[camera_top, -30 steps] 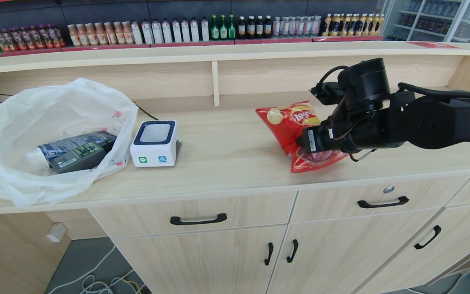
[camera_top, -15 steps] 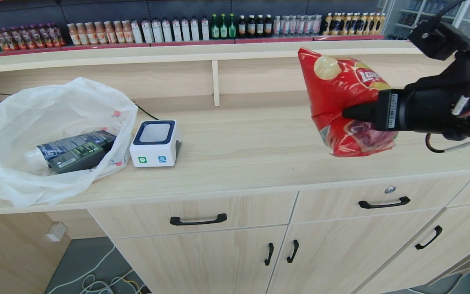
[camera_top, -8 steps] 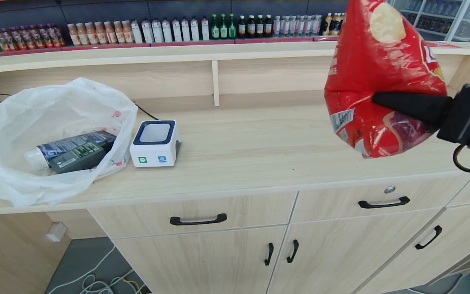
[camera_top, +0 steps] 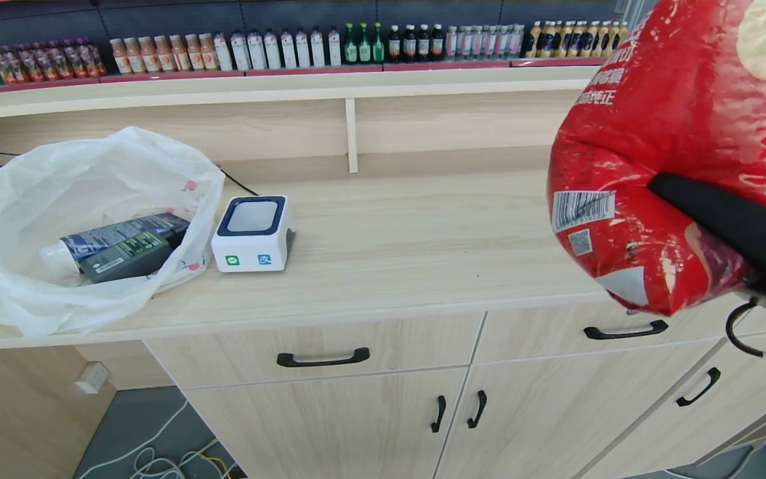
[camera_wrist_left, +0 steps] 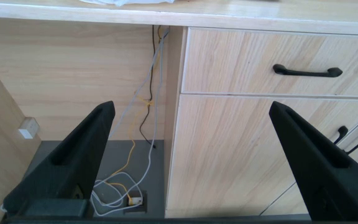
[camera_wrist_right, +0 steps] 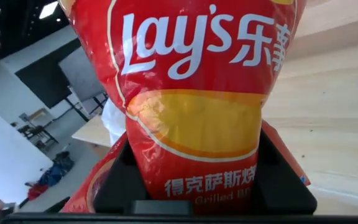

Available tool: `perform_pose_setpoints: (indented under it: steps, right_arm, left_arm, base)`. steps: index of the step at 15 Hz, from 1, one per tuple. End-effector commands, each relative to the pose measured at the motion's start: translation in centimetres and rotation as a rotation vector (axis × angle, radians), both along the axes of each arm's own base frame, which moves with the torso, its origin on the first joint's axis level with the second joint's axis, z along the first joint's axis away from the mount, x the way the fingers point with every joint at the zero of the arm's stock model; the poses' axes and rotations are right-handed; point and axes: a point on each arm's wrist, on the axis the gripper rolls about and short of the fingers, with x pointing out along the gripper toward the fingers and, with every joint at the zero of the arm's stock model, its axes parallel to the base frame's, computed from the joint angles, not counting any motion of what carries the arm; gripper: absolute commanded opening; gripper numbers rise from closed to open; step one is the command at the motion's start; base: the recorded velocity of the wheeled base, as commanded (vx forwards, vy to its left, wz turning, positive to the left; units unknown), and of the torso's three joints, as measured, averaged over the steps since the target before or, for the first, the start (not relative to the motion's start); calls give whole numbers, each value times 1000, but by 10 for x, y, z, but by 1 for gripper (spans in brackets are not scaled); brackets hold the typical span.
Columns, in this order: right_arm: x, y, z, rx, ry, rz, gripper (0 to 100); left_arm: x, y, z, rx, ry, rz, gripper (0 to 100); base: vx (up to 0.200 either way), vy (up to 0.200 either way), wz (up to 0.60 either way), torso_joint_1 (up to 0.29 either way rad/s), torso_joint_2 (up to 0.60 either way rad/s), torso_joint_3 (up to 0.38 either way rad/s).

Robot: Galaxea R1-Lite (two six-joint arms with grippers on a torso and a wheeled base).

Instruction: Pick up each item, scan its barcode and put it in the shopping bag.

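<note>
Right gripper (camera_wrist_right: 194, 177) clamped on red foil chip bag (camera_top: 675, 120), aloft over wooden counter's (camera_top: 389, 266) right front edge. Left gripper (camera_wrist_left: 191, 162) wide, empty. Next, likely: carry to white box scanner (camera_top: 254, 233) by white plastic shopping bag (camera_top: 90, 166) and tilt the barcode (camera_top: 582, 208) down onto its window.

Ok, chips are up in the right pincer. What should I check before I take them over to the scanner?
1. Grip: right pincer shut on the chip bag, held above the counter: ok.
2. Barcode in sight on the bag's side, not facing down toward the scanner window: not ok.
3. Counter between chip bag and scanner bare: ok.
4. Shopping bag mouth open, with room beside the bottles: ok.
5. Left pincer open, low by the cabinet front, off the path: ok.
</note>
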Motion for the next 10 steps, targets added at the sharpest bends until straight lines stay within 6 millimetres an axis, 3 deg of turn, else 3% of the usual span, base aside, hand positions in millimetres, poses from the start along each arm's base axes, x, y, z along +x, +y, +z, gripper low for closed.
perform_pose_setpoints:
  steps: [1, 5, 10]
  right_arm:
    - [-6, 4, -12, 28, 67, 65, 0]
    - [-5, 6, -5, 167, 149, 125, 0]
    - [-7, 30, -3, 282, 182, 294, 0]
  left_arm:
    - [0, 0, 0, 0, 0, 0, 100]
    - [0, 0, 0, 0, -2, 0, 100]
    - [0, 0, 0, 0, 0, 0, 100]
  base:
    - [0, 0, 0, 0, 0, 0]
    - [0, 0, 0, 0, 0, 0]
    - [0, 0, 0, 0, 0, 0]
